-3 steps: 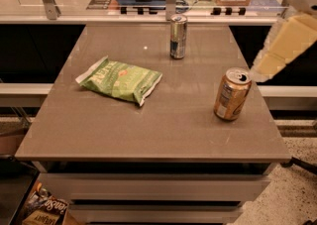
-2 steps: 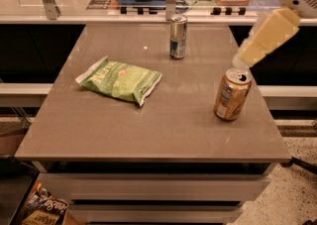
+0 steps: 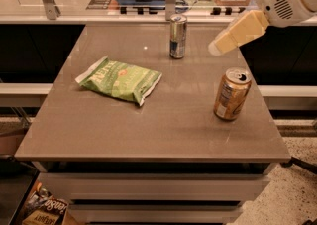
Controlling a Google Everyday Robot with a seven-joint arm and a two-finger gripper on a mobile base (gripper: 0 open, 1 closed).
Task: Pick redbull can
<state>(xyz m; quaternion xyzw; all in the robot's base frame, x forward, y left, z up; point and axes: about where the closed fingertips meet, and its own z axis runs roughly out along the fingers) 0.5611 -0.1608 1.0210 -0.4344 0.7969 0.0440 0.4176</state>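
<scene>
Tool [image 3: 217, 47] right of upright redbull can [image 3: 178, 36]

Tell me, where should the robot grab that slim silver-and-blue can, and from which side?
Probably mid-height on the redbull can, across its straight round wall, coming level from the picture's right, where the gripper hovers. It stands upright and slim on the table, and nothing stands between them.

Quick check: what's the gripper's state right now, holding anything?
Gripper: open and empty; it hangs over the table's right rear, apart from the redbull can.
</scene>
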